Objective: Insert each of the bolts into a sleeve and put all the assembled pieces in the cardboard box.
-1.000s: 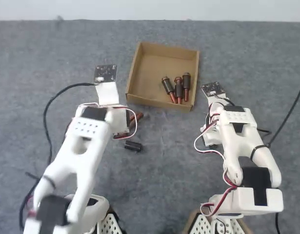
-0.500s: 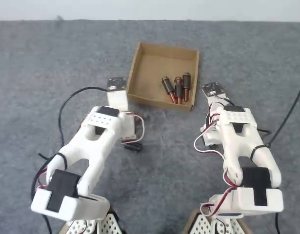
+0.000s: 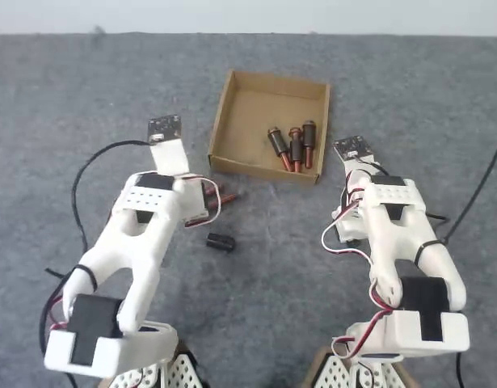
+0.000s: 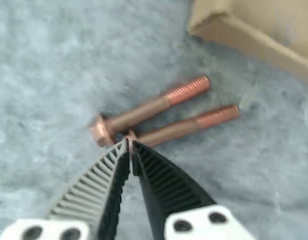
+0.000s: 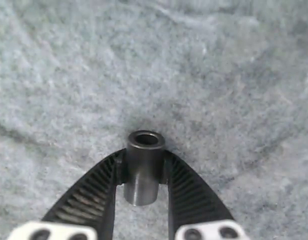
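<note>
Two copper bolts lie side by side on the grey mat, one (image 4: 154, 105) beyond the other (image 4: 189, 125), just short of the cardboard box (image 3: 260, 170). My left gripper (image 4: 129, 145) is shut, and its tips rest against the head end of the nearer bolt. In the high view the bolts (image 3: 221, 196) peek out beside the left arm (image 3: 151, 210). A loose black sleeve (image 3: 220, 242) lies on the mat close by. My right gripper (image 5: 143, 160) is shut on another black sleeve (image 5: 142, 185), held just above the mat, open end towards the wrist camera. Three assembled pieces (image 3: 292, 147) lie in the box.
The right arm (image 3: 393, 218) stands to the right of the box, with its cables trailing beside it. A black cable (image 3: 86, 174) loops over the mat left of the left arm. A corner of the box (image 4: 254, 30) is close to the bolts.
The left arm swung right towards the box, covering the bolts, then came back left so they show again. The right arm has kept still with its sleeve.
</note>
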